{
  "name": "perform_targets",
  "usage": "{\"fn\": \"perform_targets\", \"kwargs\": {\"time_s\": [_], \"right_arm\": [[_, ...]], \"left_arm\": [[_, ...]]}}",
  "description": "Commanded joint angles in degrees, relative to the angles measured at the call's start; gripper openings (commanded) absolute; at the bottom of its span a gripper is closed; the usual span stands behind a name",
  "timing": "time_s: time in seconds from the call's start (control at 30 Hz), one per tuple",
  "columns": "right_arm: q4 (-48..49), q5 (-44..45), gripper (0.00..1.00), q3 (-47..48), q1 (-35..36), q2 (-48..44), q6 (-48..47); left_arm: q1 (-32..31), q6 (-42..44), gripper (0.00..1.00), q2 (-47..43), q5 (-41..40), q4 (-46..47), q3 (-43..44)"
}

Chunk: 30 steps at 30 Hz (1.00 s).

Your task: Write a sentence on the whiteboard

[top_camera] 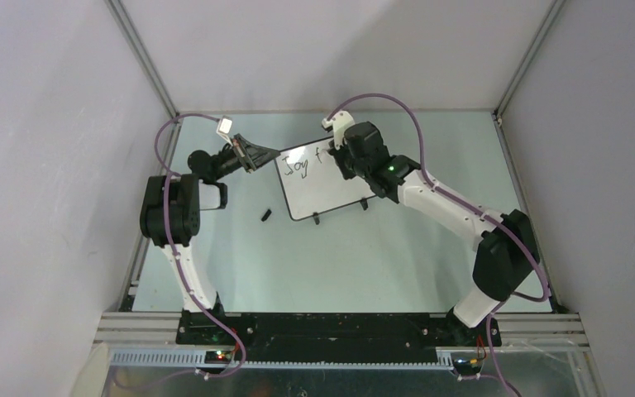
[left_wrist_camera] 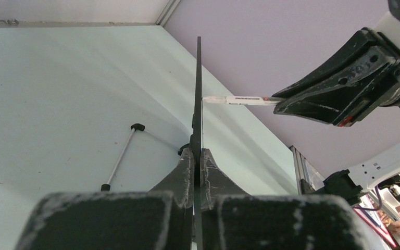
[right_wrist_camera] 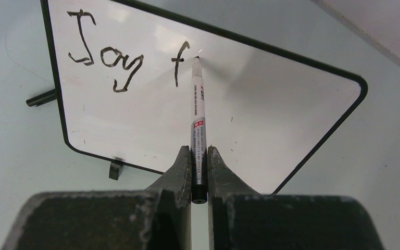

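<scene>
The left gripper (left_wrist_camera: 198, 156) was clamped shut on the left edge of the small white, black-framed rectangular whiteboard (top_camera: 322, 188), which stood on the pale green table (top_camera: 380, 256). Its black handwritten sentence (right_wrist_camera: 120, 60) read only "Joy f". The right gripper (right_wrist_camera: 199, 156) pinched a slim white marker pen (right_wrist_camera: 197, 114), long axis aimed straight ahead, tip meeting the board just right of the "f".

Pale lilac walls (top_camera: 41, 165), mint-green table (top_camera: 339, 265)

Whiteboard (top_camera: 322, 194) top-right corner hidden under right tool (top_camera: 341, 159) — small black object (top_camera: 266, 215) too small to identify.
</scene>
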Motion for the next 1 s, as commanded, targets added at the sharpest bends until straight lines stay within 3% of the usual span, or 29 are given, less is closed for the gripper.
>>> {"fn": "perform_targets", "kwargs": {"time_s": [0.0, 0.97], "right_arm": [[-0.1, 0.0, 0.0, 2.4, -0.1, 1.6, 0.3], [-0.9, 0.5, 0.0, -0.9, 0.3, -3.2, 0.4]], "left_arm": [[-0.2, 0.0, 0.0, -0.8, 1.3, 4.3, 1.0], [-0.1, 0.0, 0.0, -0.9, 1.3, 4.3, 1.0]]}}
